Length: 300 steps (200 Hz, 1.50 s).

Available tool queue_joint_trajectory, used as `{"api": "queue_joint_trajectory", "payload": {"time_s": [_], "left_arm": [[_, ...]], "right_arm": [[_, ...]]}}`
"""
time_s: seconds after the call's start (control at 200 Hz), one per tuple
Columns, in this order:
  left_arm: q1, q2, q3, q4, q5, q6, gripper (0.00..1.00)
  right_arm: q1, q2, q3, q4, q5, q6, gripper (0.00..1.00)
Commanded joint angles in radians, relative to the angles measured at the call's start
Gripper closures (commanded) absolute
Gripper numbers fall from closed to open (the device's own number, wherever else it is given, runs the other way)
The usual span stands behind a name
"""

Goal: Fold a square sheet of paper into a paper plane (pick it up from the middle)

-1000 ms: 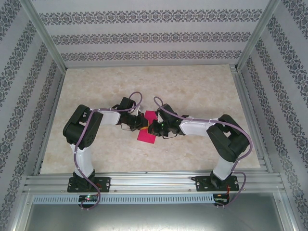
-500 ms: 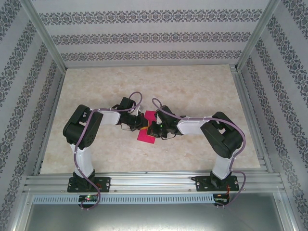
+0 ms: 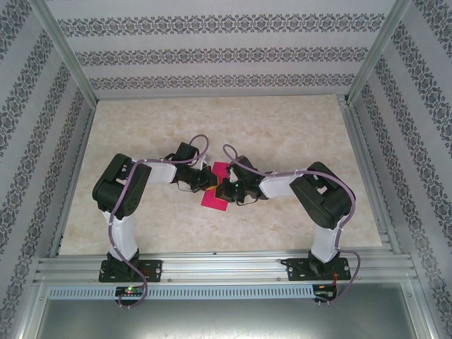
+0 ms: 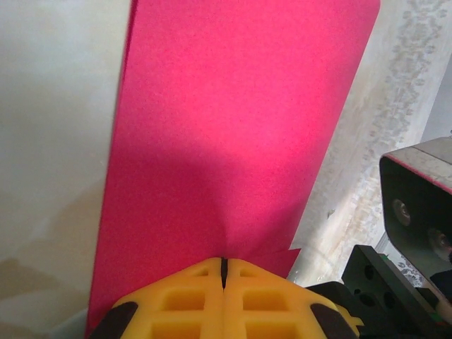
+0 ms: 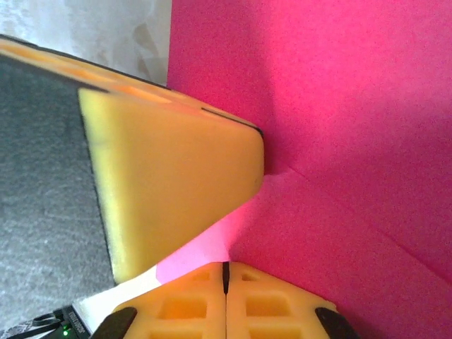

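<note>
My left fingers [image 4: 217, 277] and right fingers [image 5: 233, 277], ribbed yellow rubber, both pinch the thin, creased magenta-pink paper sheet [image 4: 226, 127]. The pale marbled worktop [image 3: 282, 127] lies beneath.

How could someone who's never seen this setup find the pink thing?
Find the beige marbled table, then its middle. The square sheet of paper is pinched there by the left tool and right tool, the only magenta thing among black and yellow.

One camera looks down on my desk [image 3: 282, 127] from behind; both wrist cameras closely share the pink paper [image 4: 233, 141].
</note>
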Motion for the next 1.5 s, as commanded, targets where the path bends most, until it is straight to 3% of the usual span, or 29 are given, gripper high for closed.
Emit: {"api": "queue_joint_trajectory", "payload": {"time_s": [0.0, 0.515, 0.994, 1.319, 1.494], "left_arm": [[-0.004, 0.060, -0.036, -0.054, -0.138, -0.008, 0.99], [-0.005, 0.060, -0.036, -0.051, -0.140, -0.013, 1.00], [-0.004, 0.050, -0.033, -0.064, -0.130, -0.003, 1.00], [-0.007, 0.022, -0.023, -0.058, -0.103, 0.001, 0.98], [-0.006, 0.000, -0.006, -0.083, -0.083, 0.023, 0.94]], "right_arm": [[0.005, -0.023, -0.079, -0.054, -0.015, 0.013, 0.93], [0.024, -0.161, -0.255, -0.024, -0.035, 0.028, 0.91], [0.023, -0.293, -0.156, -0.213, 0.057, -0.046, 0.91], [0.025, -0.142, -0.029, -0.066, 0.009, 0.005, 0.90], [0.020, -0.073, -0.016, -0.132, 0.040, -0.016, 0.91]]}}
